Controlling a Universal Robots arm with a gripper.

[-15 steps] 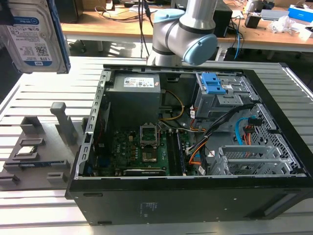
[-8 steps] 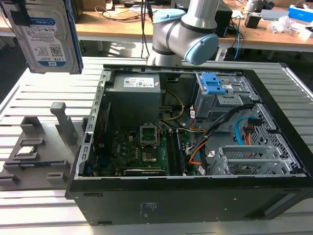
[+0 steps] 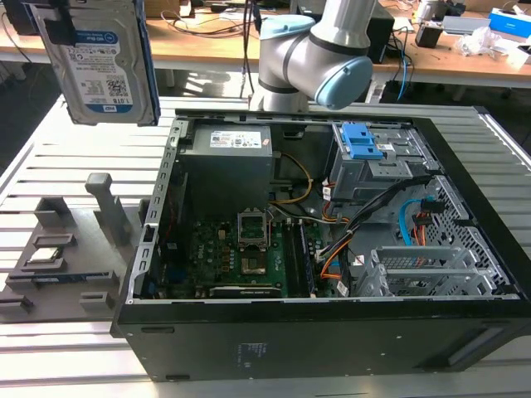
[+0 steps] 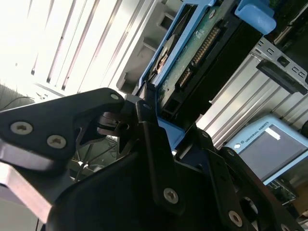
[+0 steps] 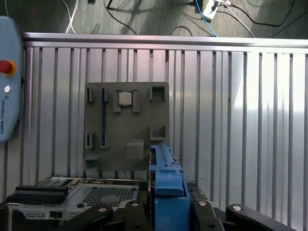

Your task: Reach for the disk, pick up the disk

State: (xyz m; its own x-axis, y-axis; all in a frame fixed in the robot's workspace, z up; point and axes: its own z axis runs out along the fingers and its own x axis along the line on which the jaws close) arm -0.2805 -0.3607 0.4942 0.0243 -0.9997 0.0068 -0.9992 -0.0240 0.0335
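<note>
While jaws clamp disk [image 3: 99,58] by flat faces | high over fixture tray [image 5: 144,110], clr of case [image 3: 315,340]

Strong glare whites out the table [image 4: 53,43] beyond the fingers [image 4: 150,144]; between them, the disk [image 4: 192,57] looks backlit and dim.

The exterior view looks down slantwise, from near, into the computer case [image 3: 332,249] on the table [image 3: 50,157]. My first wrist view faces straight down from high, sharing the grey tray [image 5: 144,115] with it. My second wrist view hugs my claw [image 4: 139,108] and the disk [image 4: 199,45].
</note>
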